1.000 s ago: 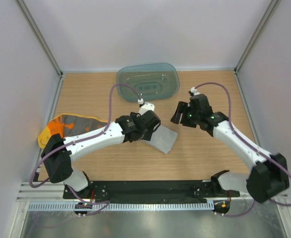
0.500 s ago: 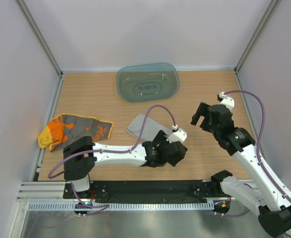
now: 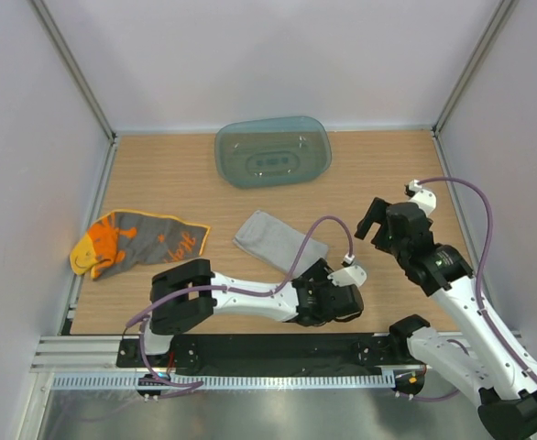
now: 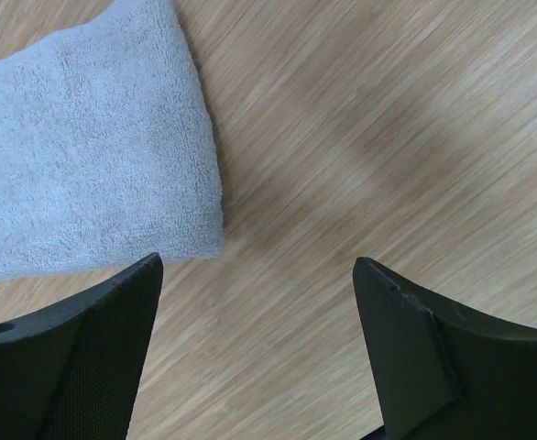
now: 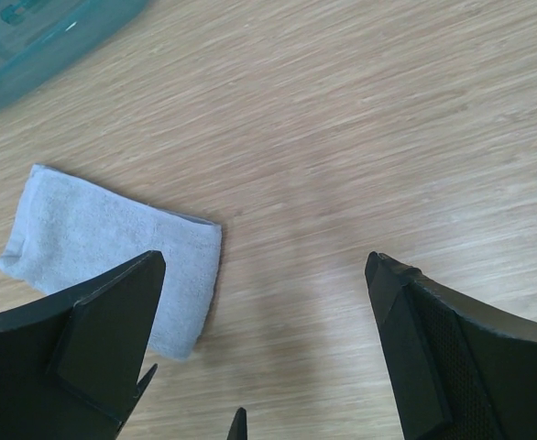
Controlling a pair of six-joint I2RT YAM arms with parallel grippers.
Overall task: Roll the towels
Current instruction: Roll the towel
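The grey towel [image 3: 279, 241] lies flat, folded into a strip, mid-table. It also shows in the left wrist view [image 4: 85, 156] and the right wrist view [image 5: 113, 247]. The yellow-orange towel [image 3: 136, 240] lies crumpled at the left edge. My left gripper [image 3: 323, 295] is open and empty, low over bare wood just near-right of the grey towel; in its own view [image 4: 259, 348] the towel's corner sits beside the left finger. My right gripper [image 3: 371, 218] is open and empty, raised to the right of the grey towel, and its own view [image 5: 268, 348] shows wood and the towel's end between the fingers.
A translucent teal tray [image 3: 273, 151] stands at the back centre, and its corner shows in the right wrist view [image 5: 39, 37]. The black base rail [image 3: 268, 348] runs along the near edge, close behind my left gripper. Walls enclose the left, right and back.
My left arm has left the grey towel and swung toward the near edge, to the towel's right. The towel now lies uncovered and flat. My right arm has drawn back to the right.
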